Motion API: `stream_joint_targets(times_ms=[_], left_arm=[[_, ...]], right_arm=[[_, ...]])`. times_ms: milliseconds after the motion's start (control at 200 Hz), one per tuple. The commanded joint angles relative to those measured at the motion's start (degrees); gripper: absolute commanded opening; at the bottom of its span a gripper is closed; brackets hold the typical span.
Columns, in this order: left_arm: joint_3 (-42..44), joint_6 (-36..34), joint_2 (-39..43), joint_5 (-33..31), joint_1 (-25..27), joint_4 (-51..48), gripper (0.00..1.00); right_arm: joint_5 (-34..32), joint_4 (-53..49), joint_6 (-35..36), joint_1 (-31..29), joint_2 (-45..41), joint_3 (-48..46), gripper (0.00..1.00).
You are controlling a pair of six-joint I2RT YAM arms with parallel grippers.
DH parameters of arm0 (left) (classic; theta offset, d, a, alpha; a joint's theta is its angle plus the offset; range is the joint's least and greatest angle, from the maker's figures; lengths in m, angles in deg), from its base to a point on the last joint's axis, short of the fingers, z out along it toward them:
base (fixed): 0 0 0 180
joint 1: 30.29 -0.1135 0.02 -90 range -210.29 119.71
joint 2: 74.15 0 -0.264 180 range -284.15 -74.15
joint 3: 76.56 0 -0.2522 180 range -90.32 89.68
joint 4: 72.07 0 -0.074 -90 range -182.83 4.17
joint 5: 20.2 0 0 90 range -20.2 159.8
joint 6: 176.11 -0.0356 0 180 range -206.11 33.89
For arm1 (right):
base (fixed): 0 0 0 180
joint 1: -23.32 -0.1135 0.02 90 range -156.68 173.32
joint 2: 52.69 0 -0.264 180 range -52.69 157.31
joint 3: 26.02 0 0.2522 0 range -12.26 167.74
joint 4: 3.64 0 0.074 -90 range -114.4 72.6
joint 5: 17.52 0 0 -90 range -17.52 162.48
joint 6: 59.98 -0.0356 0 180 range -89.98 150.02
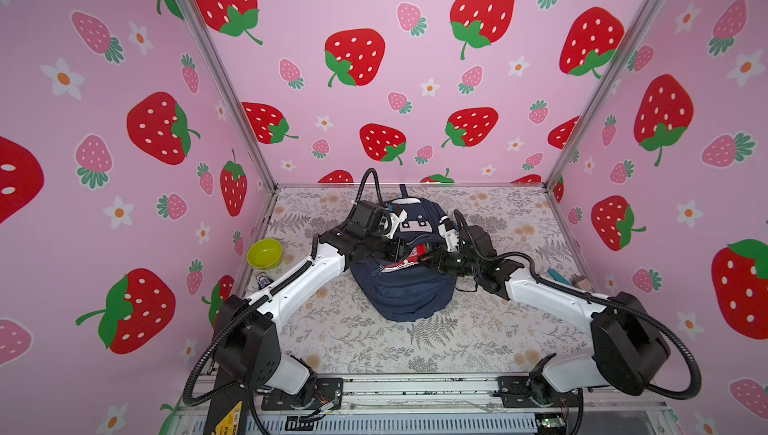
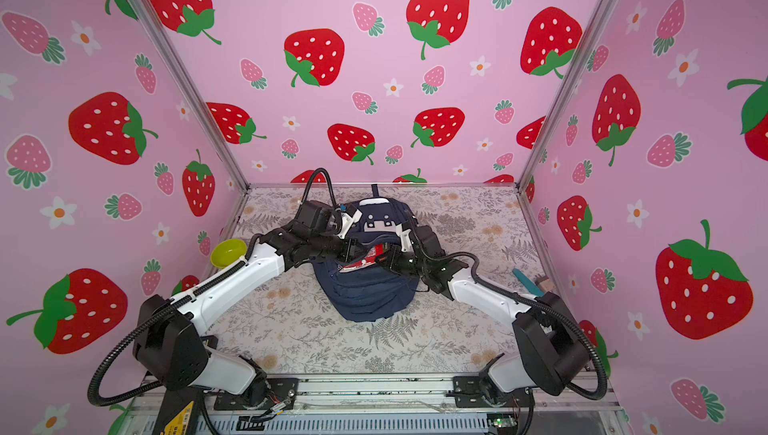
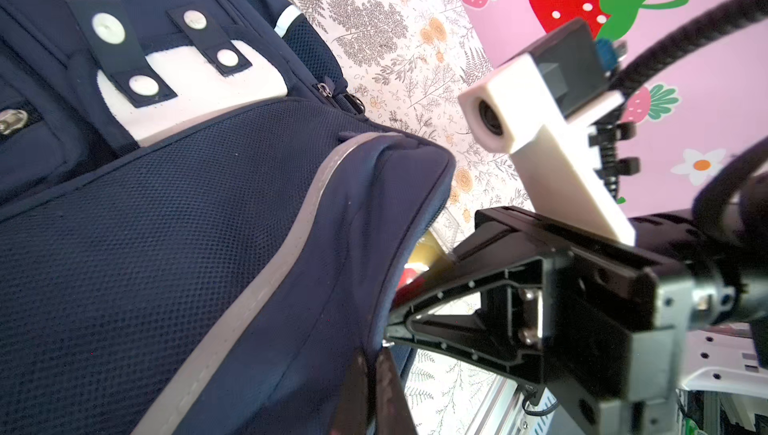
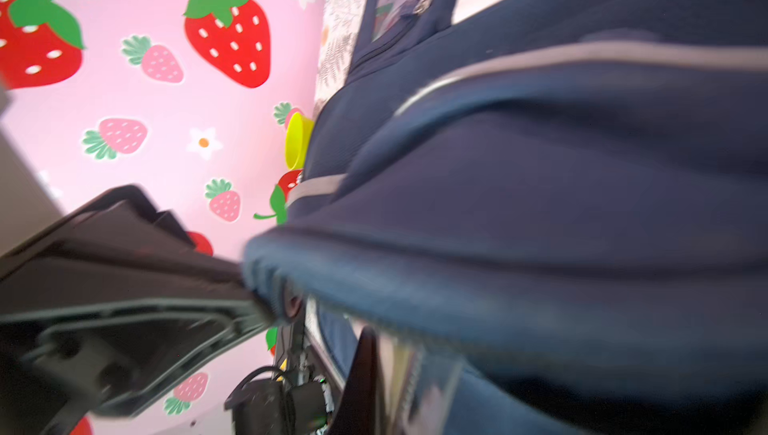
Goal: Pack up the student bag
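The student bag (image 1: 407, 296) (image 2: 365, 300), navy blue with a white face patch (image 1: 415, 225), lies in the middle of the table in both top views. My left gripper (image 1: 397, 250) (image 3: 374, 383) is shut on the fabric edge of the bag's opening. A flat red and white packet (image 1: 405, 261) (image 2: 361, 260) sticks out of that opening. My right gripper (image 1: 432, 257) (image 4: 374, 370) is shut on the fabric edge of the opening too, facing the left gripper. In the left wrist view the packet's tip (image 3: 409, 277) goes under the bag's flap. The bag's inside is hidden.
A lime-green bowl (image 1: 264, 253) stands at the table's left edge, with a small dark item (image 1: 262, 280) in front of it. A teal object (image 1: 557, 277) and a brownish one (image 1: 582, 281) lie at the right edge. Strawberry-patterned walls close in three sides.
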Motion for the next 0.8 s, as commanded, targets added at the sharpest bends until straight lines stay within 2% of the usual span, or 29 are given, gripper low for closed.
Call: stream_joint_targets(times_ms=[0,435,630,790], left_arm=[[-0.2,-0.1,4.0,9.0,1.8,5.3,0.0],[0.1,0.0,3.7,8.4,-0.3,5.4,0.0],[0.3,1.2,3.7,10.6,-0.3,7.1,0.0],[0.9,2.0,4.1,11.8,-0.4,8.5,0.0]], right_arm=[[-5.4,3.4,-0.7,0.0,-0.1,0.4,0.0],[-3.5,0.9,-1.1,5.3,-12.9,-8.5,0.0],[-1.3,4.9,-1.9,4.2,-6.7,-5.4,0.0],[1.2,5.6,-0.4,1.3,1.8,2.8,0.0]])
